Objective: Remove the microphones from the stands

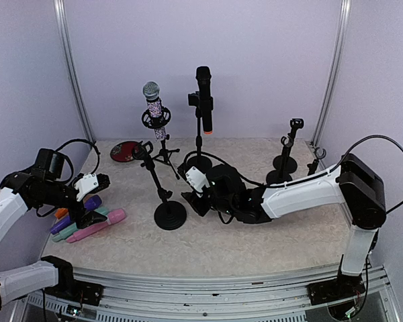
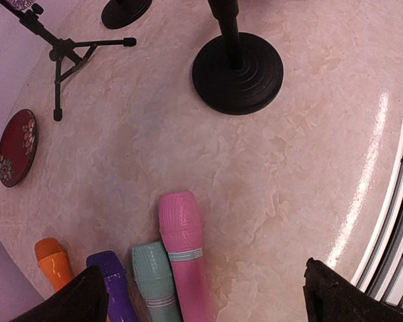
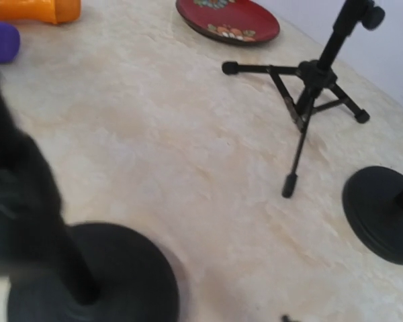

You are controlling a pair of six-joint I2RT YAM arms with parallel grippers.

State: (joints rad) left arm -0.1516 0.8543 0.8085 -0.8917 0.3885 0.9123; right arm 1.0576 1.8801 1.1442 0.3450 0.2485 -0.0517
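A sparkly silver-headed microphone [image 1: 154,100] sits in the clip of a tripod stand [image 1: 164,154]. A black microphone [image 1: 203,94] stands upright in a round-based stand [image 1: 200,161] to the right of it. An empty tilted stand has its round base [image 1: 169,215] in front of them. My right gripper [image 1: 188,200] hangs low just right of that base, which is blurred in the right wrist view [image 3: 87,282]; its jaws are not visible. My left gripper [image 2: 201,268] is open at the far left, above a pink microphone [image 2: 181,248] lying on the table.
Teal [image 2: 154,278], purple [image 2: 114,282] and orange [image 2: 52,261] microphones lie beside the pink one. A red plate [image 1: 124,151] rests at the back left. Another empty stand [image 1: 285,154] is at the back right. The tripod's legs [image 3: 309,80] spread near the right gripper.
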